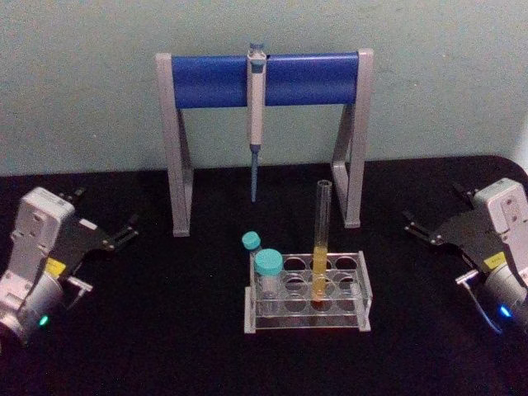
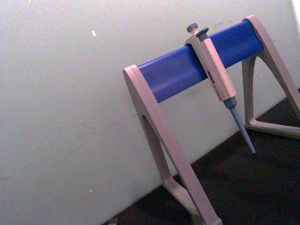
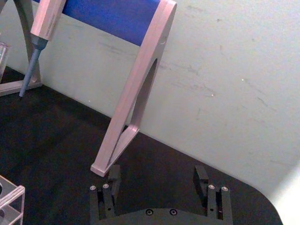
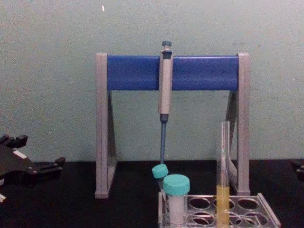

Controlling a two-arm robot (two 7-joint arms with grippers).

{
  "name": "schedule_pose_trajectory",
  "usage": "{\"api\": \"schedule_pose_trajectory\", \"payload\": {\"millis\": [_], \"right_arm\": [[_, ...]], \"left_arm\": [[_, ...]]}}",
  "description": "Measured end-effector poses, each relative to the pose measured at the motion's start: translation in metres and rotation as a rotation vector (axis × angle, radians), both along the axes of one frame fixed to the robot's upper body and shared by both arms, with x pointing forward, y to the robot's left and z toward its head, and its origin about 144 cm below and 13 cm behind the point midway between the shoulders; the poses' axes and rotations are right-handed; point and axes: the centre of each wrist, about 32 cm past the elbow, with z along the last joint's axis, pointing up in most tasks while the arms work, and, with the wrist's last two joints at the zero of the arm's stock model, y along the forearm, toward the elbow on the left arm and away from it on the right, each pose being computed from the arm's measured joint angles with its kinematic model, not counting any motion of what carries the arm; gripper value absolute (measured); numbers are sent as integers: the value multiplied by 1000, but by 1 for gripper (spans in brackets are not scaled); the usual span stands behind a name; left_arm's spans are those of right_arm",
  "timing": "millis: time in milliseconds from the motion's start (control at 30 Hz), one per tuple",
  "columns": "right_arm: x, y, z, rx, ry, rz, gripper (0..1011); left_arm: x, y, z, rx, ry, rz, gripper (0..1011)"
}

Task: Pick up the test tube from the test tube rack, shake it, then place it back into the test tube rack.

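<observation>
The test tube (image 1: 321, 235) stands upright in a middle hole of the clear test tube rack (image 1: 360, 276), with yellow-orange liquid in its lower part. From the chest view the test tube (image 4: 223, 161) rises well above the rack (image 4: 267, 210). My left gripper (image 1: 105, 209) rests open at the table's left side, far from the rack, and it also appears in the chest view (image 4: 38, 153). At the right side sits my right gripper (image 1: 437, 208), open and empty; its two fingers (image 3: 201, 176) are spread wide in the right wrist view, where the rack (image 3: 10, 198) shows one corner.
Two teal-capped tubes (image 1: 268, 271) stand in the rack's left end. Behind the rack is a tall grey-legged stand with a blue bar (image 1: 206, 81), and a grey-and-blue pipette (image 1: 256, 107) hangs from it. The table is black cloth, with a pale wall behind.
</observation>
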Motion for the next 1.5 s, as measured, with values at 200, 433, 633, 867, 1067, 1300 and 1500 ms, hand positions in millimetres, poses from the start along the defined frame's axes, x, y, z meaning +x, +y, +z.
{"api": "schedule_pose_trajectory", "payload": {"millis": [200, 433, 633, 867, 1067, 1300, 1500], "right_arm": [[0, 0, 0, 0, 0, 0, 1000], [0, 0, 0, 0, 0, 0, 1000], [0, 0, 0, 0, 0, 0, 1000], [0, 0, 0, 0, 0, 0, 1000], [0, 0, 0, 0, 0, 0, 1000], [0, 0, 0, 0, 0, 0, 1000], [0, 0, 0, 0, 0, 0, 1000]], "left_arm": [[0, 0, 0, 0, 0, 0, 1010], [0, 0, 0, 0, 0, 0, 1010], [0, 0, 0, 0, 0, 0, 1010], [0, 0, 0, 0, 0, 0, 1010], [0, 0, 0, 0, 0, 0, 1009], [0, 0, 0, 0, 0, 0, 1010], [0, 0, 0, 0, 0, 0, 1010]]}}
